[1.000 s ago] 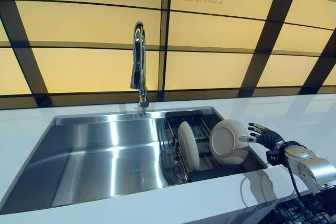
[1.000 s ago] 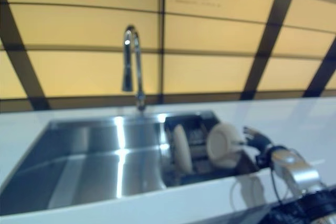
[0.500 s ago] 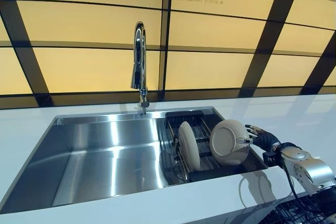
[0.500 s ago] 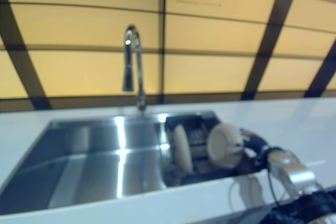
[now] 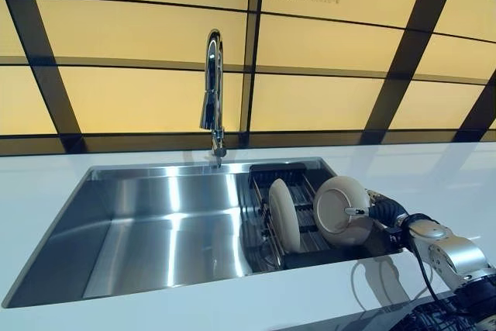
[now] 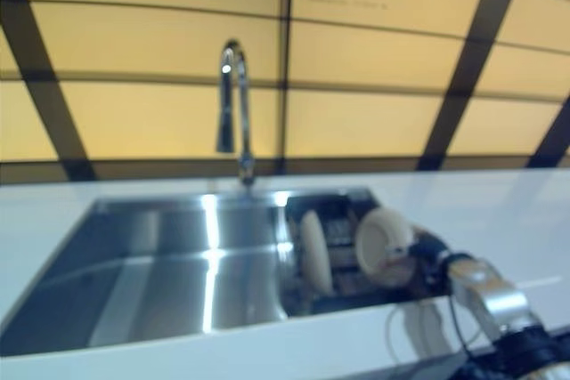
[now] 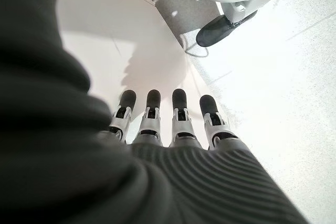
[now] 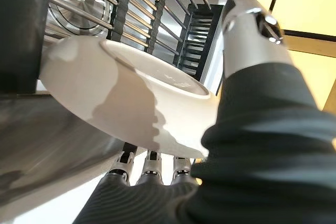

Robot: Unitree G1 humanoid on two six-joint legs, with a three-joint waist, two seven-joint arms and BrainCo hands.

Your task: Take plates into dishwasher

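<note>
Right wrist view: right hand (image 8: 247,103) still open around the near plate (image 8: 121,93), thumb on its face, fingers behind the rim. Plate sits tilted in the rack (image 5: 291,191) at the 3 o'clock end of the sink (image 5: 155,222); second plate (image 5: 284,215) just beside at 9 o'clock. Left hand (image 7: 173,124) idle, fingers straight. Step: grasp. Next: lift clear, swing toward the dishwasher.
</note>
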